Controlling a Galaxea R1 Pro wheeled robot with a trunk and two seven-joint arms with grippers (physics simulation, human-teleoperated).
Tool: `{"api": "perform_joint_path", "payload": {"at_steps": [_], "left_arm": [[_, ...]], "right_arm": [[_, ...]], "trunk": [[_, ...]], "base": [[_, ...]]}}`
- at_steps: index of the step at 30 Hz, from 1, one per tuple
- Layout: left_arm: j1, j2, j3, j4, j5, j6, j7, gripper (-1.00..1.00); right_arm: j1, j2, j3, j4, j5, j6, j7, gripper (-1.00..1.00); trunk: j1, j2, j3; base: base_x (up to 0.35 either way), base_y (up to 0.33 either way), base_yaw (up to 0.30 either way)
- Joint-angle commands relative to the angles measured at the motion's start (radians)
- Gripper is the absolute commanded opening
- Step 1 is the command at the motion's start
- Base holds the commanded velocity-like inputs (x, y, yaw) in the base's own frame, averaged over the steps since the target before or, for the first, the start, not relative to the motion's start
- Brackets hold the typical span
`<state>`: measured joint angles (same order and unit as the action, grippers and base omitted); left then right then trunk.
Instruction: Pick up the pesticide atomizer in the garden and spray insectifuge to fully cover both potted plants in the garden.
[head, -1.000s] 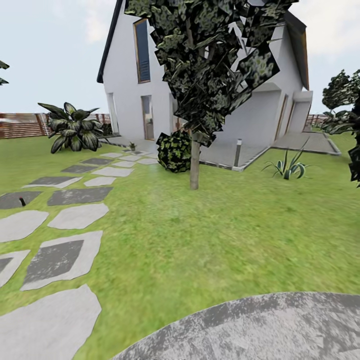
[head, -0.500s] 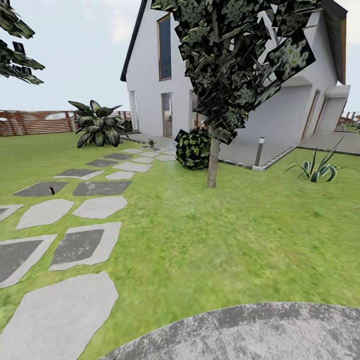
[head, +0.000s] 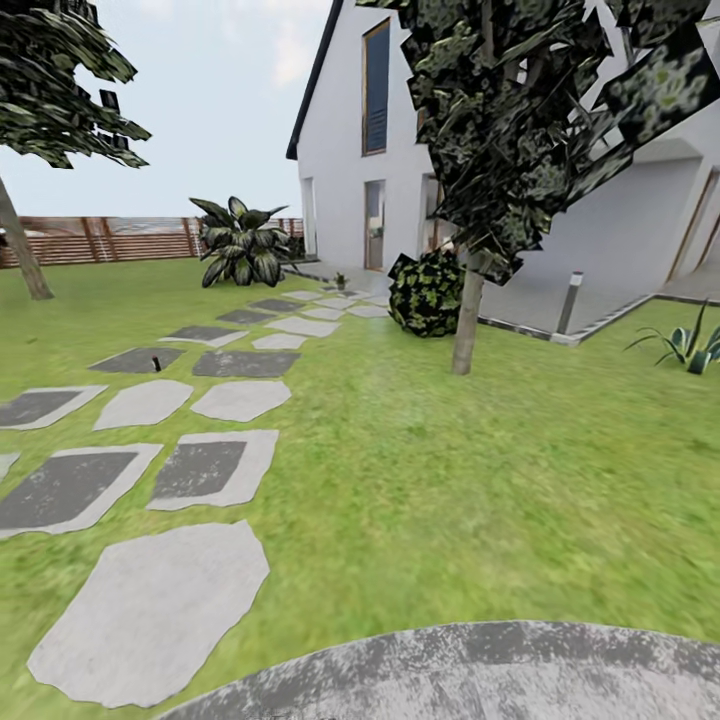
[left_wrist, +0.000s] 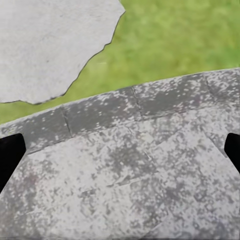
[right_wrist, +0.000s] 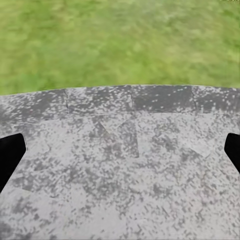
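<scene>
The garden is a green lawn (head: 480, 470) crossed by irregular grey stepping stones (head: 150, 610) running toward a white house. Round mottled grey paving (head: 480, 675) lies nearest the camera. One potted plant (head: 340, 281), tiny and indistinct, sits far along the path.

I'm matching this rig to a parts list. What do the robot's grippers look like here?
Little shows. In each wrist view, two plain black fingers enter from opposite edges as flat, blunt-tipped shapes, set wide apart over the mottled grey paving. No cables, markings or other colours can be seen on them. The arms cannot be described from these pictures.
</scene>
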<state>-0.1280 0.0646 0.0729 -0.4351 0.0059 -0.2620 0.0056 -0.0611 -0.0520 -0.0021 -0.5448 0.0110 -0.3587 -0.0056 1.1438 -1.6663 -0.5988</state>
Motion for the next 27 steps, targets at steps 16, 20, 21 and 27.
{"api": "perform_joint_path", "payload": {"at_steps": [16, 20, 21, 27], "left_arm": [[-0.001, -0.002, 0.002, 0.002, 0.000, -0.004, 0.001, 1.00], [-0.001, -0.002, 0.002, 0.003, 0.000, -0.004, 0.001, 1.00], [-0.001, -0.002, 0.002, 0.004, 0.000, -0.004, 0.001, 1.00], [-0.002, -0.002, 0.001, 0.026, 0.001, -0.006, 0.001, 1.00]], "right_arm": [[0.000, 0.000, 0.001, 0.000, 0.001, -0.002, -0.001, 1.00], [0.000, 0.000, 0.001, 0.000, 0.001, -0.002, 0.000, 1.00], [0.000, 0.000, 0.002, 0.000, 0.001, -0.002, 0.001, 1.00], [0.000, 0.000, 0.004, 0.000, 0.001, -0.002, 0.001, 1.00]], "trunk": [[0.061, -0.113, -0.065], [0.077, -0.141, -0.081], [0.080, -0.148, -0.085], [0.103, -0.190, -0.110]], "base": [[0.000, 0.000, 0.260], [0.000, 0.000, 0.257], [0.000, 0.000, 0.253], [0.000, 0.000, 0.250]]}}
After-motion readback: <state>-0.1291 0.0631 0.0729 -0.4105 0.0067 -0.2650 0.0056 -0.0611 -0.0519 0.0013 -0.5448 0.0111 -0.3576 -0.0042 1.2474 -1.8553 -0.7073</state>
